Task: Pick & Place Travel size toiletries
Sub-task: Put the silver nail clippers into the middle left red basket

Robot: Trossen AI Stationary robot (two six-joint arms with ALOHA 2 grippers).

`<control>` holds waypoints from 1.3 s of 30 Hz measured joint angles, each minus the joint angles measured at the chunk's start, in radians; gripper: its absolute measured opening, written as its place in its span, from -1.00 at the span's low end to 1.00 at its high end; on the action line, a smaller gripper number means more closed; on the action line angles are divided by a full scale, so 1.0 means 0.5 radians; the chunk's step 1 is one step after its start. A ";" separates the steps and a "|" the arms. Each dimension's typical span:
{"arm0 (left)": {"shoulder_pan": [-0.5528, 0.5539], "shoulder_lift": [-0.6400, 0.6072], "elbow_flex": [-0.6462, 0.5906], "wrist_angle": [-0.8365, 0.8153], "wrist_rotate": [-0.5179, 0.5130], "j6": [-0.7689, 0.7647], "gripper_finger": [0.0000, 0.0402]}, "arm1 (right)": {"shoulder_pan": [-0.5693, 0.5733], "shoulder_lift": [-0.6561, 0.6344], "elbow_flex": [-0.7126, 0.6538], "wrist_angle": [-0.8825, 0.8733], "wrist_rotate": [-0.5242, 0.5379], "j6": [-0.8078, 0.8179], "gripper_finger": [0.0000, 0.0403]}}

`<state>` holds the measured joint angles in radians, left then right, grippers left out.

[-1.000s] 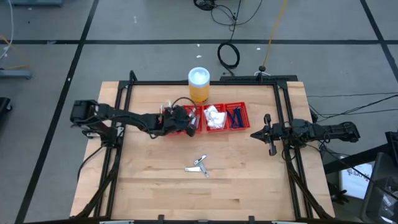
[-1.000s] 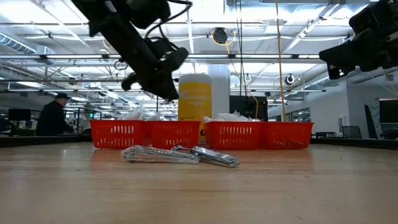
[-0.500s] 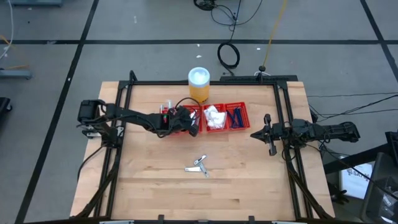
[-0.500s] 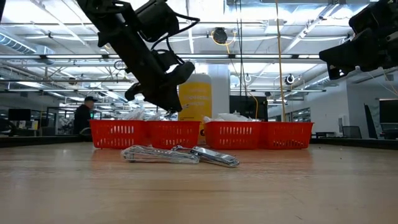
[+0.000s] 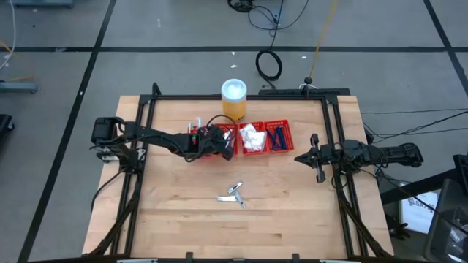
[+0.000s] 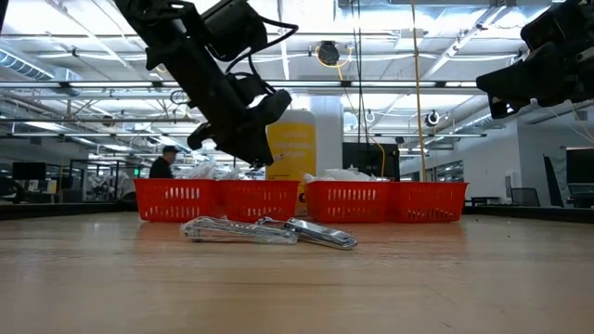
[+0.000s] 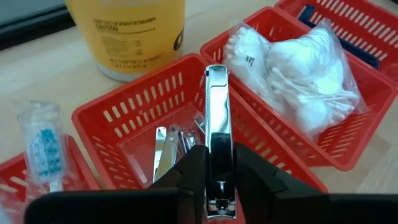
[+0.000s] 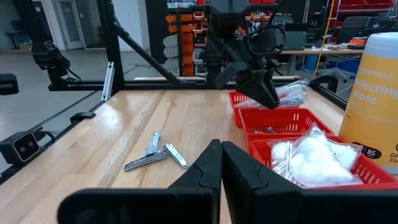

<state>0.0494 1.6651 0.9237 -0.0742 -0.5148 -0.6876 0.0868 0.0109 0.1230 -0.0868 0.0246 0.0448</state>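
Done: the red slotted plastic four-compartment tray (image 5: 256, 139) already holds goods. One compartment has white cotton swabs in clear crinkly bags (image 7: 298, 68), another has dark blue razors (image 5: 276, 137), another a blue-bristled brush in clear wrap (image 7: 42, 140), and the second compartment (image 7: 134, 127) has a few shiny metal nail clippers (image 7: 163, 152) on its floor.
In hand: the left hand (image 7: 216, 177) hangs directly over that second compartment with a chrome nail clipper (image 7: 216, 124) pinched between its barely parted fingers; the clipper is above the basket, not yet in it.
Judged step: release into the compartment looks close.
Left to do: two or so silvery clippers (image 5: 234, 196) lie loose on the pale wooden worktop (image 5: 183, 219), toward six o'clock of the tray and well apart from it.
Right hand: the right hand (image 5: 316, 157) waits at three o'clock of the tray, fingers closed on nothing.
Surroundings: an orange jar with a white lid (image 5: 234, 98) stands just beyond the tray at twelve o'clock; a person (image 6: 163, 162) shows far off in the room.
Obstacles: the tray walls and the jar close behind; nothing blocks the loose clippers.
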 joint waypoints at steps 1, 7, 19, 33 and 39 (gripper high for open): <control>0.000 0.000 0.000 0.005 0.000 0.035 -0.63 | 0.000 0.000 0.000 0.000 0.000 0.000 -1.00; 0.000 0.000 0.000 0.009 0.000 0.114 -0.50 | 0.000 0.000 0.000 0.000 0.000 0.000 -1.00; 0.000 0.000 0.000 0.010 -0.001 0.123 -0.46 | 0.000 0.000 0.000 -0.001 0.000 0.000 -1.00; -0.222 -0.056 0.000 1.042 1.049 0.956 -0.46 | 0.001 0.000 0.000 -0.006 0.001 -0.006 -1.00; -0.596 -0.052 0.328 0.429 0.792 1.296 -0.46 | 0.001 0.001 0.000 -0.008 0.002 -0.006 -1.00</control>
<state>-0.2486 1.6393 1.0877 0.1405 -0.1187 -0.0394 0.0871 0.0116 0.1230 -0.0906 0.0254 0.0417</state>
